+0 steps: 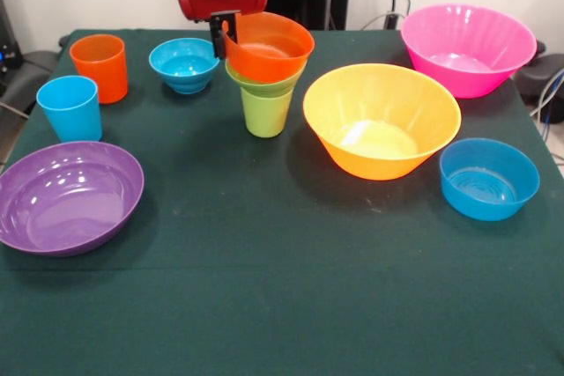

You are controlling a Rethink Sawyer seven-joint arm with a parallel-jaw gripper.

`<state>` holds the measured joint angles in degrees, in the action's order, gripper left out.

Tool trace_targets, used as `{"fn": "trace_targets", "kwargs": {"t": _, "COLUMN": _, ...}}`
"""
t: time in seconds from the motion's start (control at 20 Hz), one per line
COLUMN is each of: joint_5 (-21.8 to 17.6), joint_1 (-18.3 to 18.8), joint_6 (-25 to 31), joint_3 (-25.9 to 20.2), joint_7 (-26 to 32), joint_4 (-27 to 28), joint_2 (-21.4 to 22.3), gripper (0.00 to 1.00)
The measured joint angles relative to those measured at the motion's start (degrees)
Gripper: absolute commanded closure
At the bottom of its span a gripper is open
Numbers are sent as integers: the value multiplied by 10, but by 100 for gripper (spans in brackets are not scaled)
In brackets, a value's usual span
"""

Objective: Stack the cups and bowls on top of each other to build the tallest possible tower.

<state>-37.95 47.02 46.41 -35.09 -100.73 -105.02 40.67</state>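
Observation:
The tower stands at the table's middle back: the lime green cup (265, 114) carries the small green bowl (280, 84), and the medium orange bowl (269, 45) rests tilted on top. My gripper (224, 40) is shut on the orange bowl's left rim; one black finger (218, 37) shows outside it. The orange cup (100, 66) and light blue cup (70, 107) stand at the left. The small blue bowl (184, 63) sits left of the tower. The yellow-orange bowl (381, 119) is to the tower's right.
The large purple bowl (69, 197) lies at the near left. The pink bowl (467, 48) sits at the far right, the medium blue bowl (488, 178) at the right. All stand on a dark green tablecloth (282, 297). Cables hang off the right edge.

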Motion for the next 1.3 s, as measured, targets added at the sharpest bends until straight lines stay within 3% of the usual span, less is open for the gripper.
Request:
{"fn": "trace_targets", "kwargs": {"t": 0.5, "joint_5": 0, "joint_1": 0, "joint_6": 0, "joint_3": 0, "joint_7": 0, "joint_4": 0, "joint_2": 0, "gripper": 100}}
{"fn": "trace_targets", "kwargs": {"t": 0.55, "joint_5": 0, "joint_1": 0, "joint_6": 0, "joint_3": 0, "joint_7": 0, "joint_4": 0, "joint_2": 0, "gripper": 0}}
{"fn": "trace_targets", "kwargs": {"t": 1.3, "joint_5": 0, "joint_1": 0, "joint_6": 0, "joint_3": 0, "joint_7": 0, "joint_4": 0, "joint_2": 1, "gripper": 0}}
